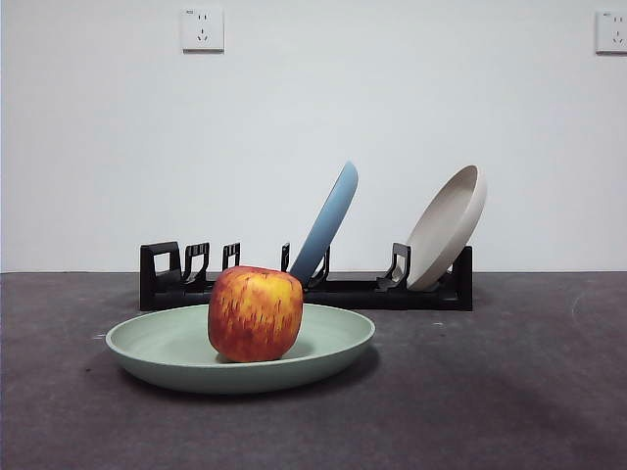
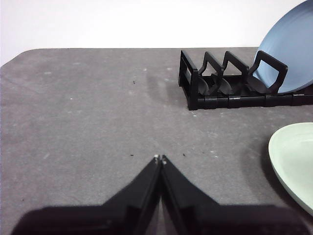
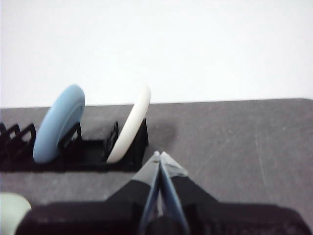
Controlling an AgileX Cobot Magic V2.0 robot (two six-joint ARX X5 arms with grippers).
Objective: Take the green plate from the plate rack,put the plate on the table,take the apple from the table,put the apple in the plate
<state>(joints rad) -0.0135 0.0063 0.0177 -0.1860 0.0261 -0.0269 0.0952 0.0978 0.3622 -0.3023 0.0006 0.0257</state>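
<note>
The green plate (image 1: 240, 350) lies flat on the dark grey table (image 1: 509, 392), in front of the plate rack (image 1: 304, 284). The red and yellow apple (image 1: 255, 313) rests inside the plate, near its centre. In the left wrist view the plate's rim (image 2: 293, 161) shows at one edge, and my left gripper (image 2: 160, 158) is shut and empty above bare table, apart from the plate and the rack (image 2: 234, 83). My right gripper (image 3: 159, 155) is shut with nothing in it, held near the rack's (image 3: 83, 149) beige-plate end. Neither gripper appears in the front view.
A light blue plate (image 1: 326, 223) and a beige plate (image 1: 448, 227) lean in the rack's slots. The rack's left slots (image 1: 191, 264) hold nothing. A white wall with two sockets (image 1: 202, 29) stands behind the table.
</note>
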